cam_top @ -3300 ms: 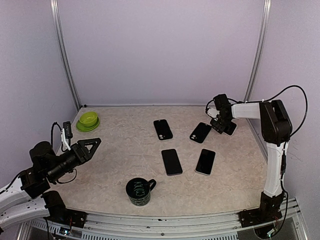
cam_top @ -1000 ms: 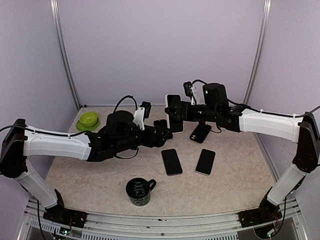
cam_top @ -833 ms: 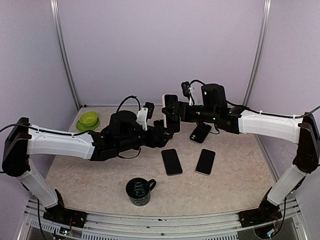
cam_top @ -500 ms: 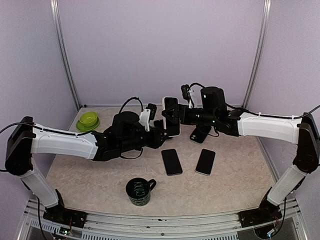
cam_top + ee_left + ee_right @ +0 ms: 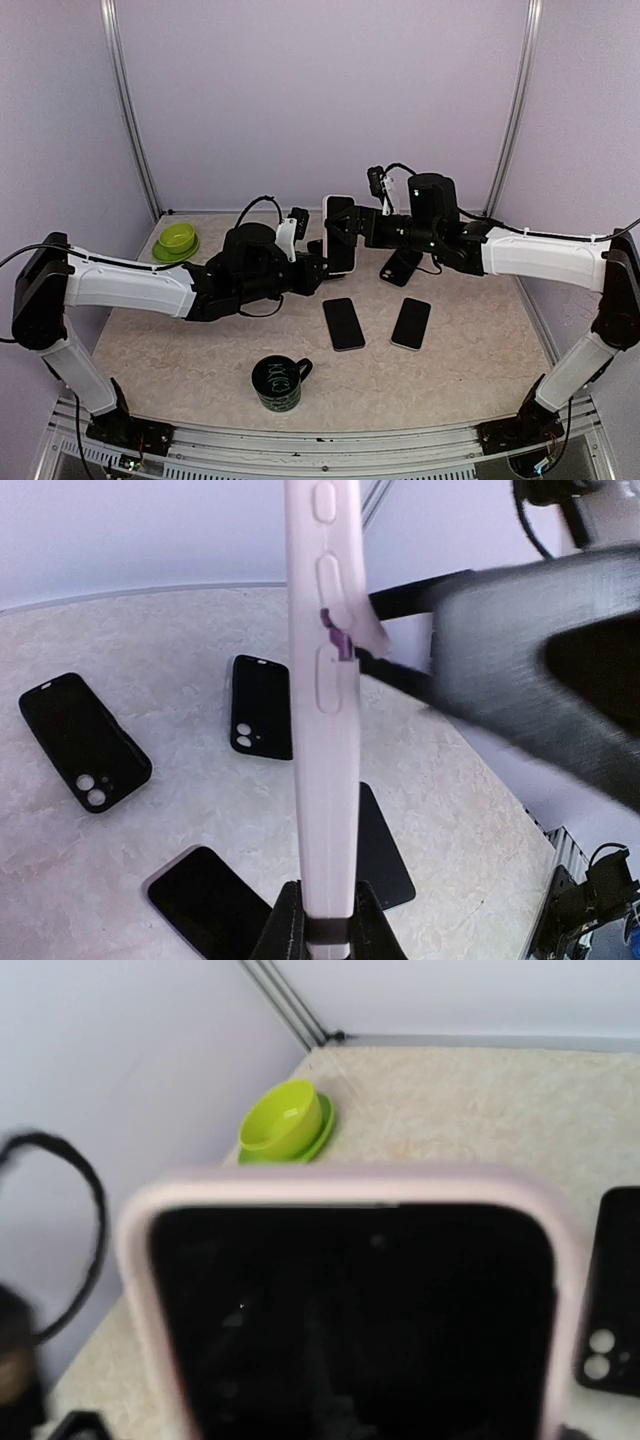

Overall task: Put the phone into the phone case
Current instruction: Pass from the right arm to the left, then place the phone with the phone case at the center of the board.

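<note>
Both arms stretch out level toward the middle, meeting above the beige marbled tabletop (image 5: 200, 340). Between them the pale pink rubbery phone case (image 5: 338, 233) stands upright, clear of the table, with the black-screened phone (image 5: 350, 1330) framed inside its rim. The left gripper (image 5: 325, 927) pinches the case's bottom edge. The right gripper (image 5: 352, 232) is opening around its right side.

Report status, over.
Left gripper shut on phone case, bottom edge. Right gripper opening to release it, upright midair. Phone showing inside case. Nothing in the way.
</note>
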Action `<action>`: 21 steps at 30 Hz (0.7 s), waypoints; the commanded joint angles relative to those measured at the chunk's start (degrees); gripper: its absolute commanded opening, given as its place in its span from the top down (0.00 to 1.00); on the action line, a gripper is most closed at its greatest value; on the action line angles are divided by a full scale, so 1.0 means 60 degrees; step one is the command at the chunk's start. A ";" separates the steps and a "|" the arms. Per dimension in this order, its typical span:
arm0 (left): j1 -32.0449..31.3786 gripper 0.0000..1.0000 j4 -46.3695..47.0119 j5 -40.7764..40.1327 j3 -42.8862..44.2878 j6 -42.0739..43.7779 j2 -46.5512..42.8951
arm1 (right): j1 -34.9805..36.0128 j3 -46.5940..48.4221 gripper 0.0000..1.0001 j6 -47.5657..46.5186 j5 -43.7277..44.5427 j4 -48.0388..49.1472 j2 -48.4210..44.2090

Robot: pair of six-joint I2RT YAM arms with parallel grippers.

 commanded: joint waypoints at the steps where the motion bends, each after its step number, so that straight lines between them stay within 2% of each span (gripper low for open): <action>1: 0.0634 1.00 0.0428 -0.0167 -0.0526 -0.0356 -0.0543 | 0.0041 0.0233 0.00 -0.0374 0.0256 0.0235 -0.0652; 11: 0.2458 1.00 -0.0953 0.0511 -0.1115 -0.0603 -0.1669 | -0.0149 -0.0051 0.00 -0.0791 0.1513 -0.0545 -0.1144; 21: 0.5332 1.00 -0.3295 0.3557 -0.0190 -0.0394 -0.0848 | -0.0173 -0.0951 0.00 -0.1287 0.2001 -0.0812 -0.1714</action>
